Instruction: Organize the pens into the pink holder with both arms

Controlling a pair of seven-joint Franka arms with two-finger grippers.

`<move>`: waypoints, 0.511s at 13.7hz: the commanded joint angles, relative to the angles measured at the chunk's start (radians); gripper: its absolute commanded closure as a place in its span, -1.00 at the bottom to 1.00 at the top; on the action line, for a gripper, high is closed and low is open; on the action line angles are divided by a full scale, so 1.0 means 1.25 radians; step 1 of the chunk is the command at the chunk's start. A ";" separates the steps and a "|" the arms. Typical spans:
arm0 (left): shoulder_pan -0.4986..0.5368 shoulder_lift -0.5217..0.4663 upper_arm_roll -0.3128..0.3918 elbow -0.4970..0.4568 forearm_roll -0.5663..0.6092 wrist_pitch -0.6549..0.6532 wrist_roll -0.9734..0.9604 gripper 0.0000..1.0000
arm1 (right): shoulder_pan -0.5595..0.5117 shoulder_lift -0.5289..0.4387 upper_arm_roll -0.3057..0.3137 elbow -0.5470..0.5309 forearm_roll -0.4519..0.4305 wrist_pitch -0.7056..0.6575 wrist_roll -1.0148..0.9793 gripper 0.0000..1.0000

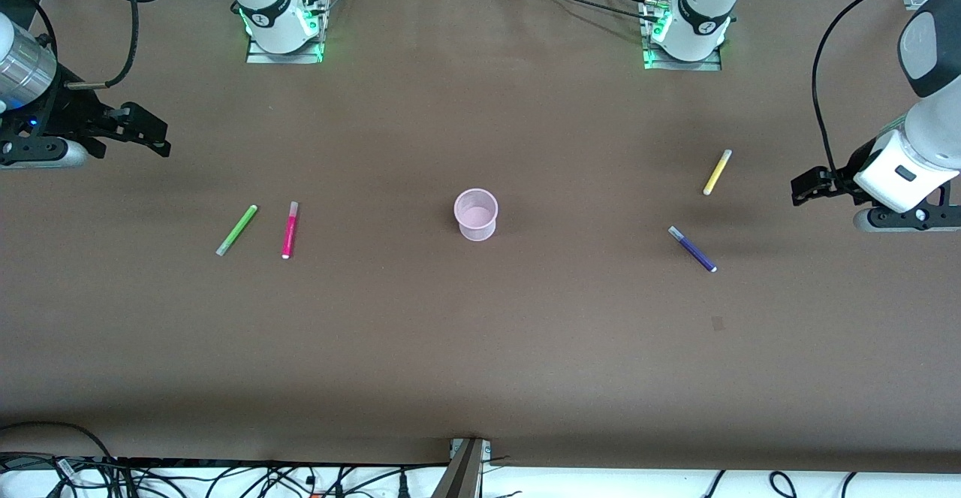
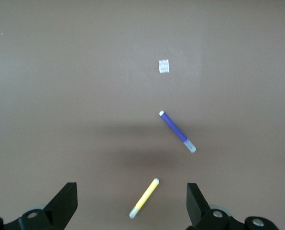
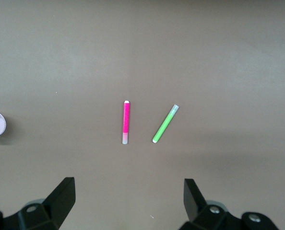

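Nothing is gathered yet: the right gripper (image 3: 124, 201), jaws apart, hangs near the green pen (image 3: 165, 124) and magenta pen (image 3: 126, 122), the left gripper (image 2: 132, 203), also spread, near the yellow pen (image 2: 144, 198) and purple pen (image 2: 176, 131), so each must descend, grasp one, then carry it to the pink holder (image 1: 476, 215) between them.

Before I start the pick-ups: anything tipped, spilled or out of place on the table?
Nothing stands out. The pink holder stands upright and empty at mid-table; the green pen, magenta pen, yellow pen and purple pen lie flat, apart, none damaged.
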 commanded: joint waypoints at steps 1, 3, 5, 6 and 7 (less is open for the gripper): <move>0.001 -0.054 -0.004 -0.087 0.014 0.064 -0.015 -1.00 | -0.011 -0.040 0.010 -0.049 0.014 0.011 0.013 -1.00; -0.007 -0.051 -0.006 -0.076 0.013 0.046 -0.011 -1.00 | -0.011 -0.025 0.009 -0.022 0.013 0.009 0.012 -1.00; -0.007 -0.051 -0.017 -0.056 -0.044 0.025 -0.017 -1.00 | -0.011 -0.023 0.009 -0.022 0.013 0.012 0.011 -1.00; -0.002 -0.051 -0.017 -0.053 -0.075 0.018 -0.014 -1.00 | -0.011 -0.023 0.010 -0.022 0.013 0.012 0.012 -1.00; -0.001 -0.051 -0.015 -0.053 -0.079 0.016 -0.010 -1.00 | -0.011 -0.023 0.010 -0.022 0.013 0.010 0.012 -1.00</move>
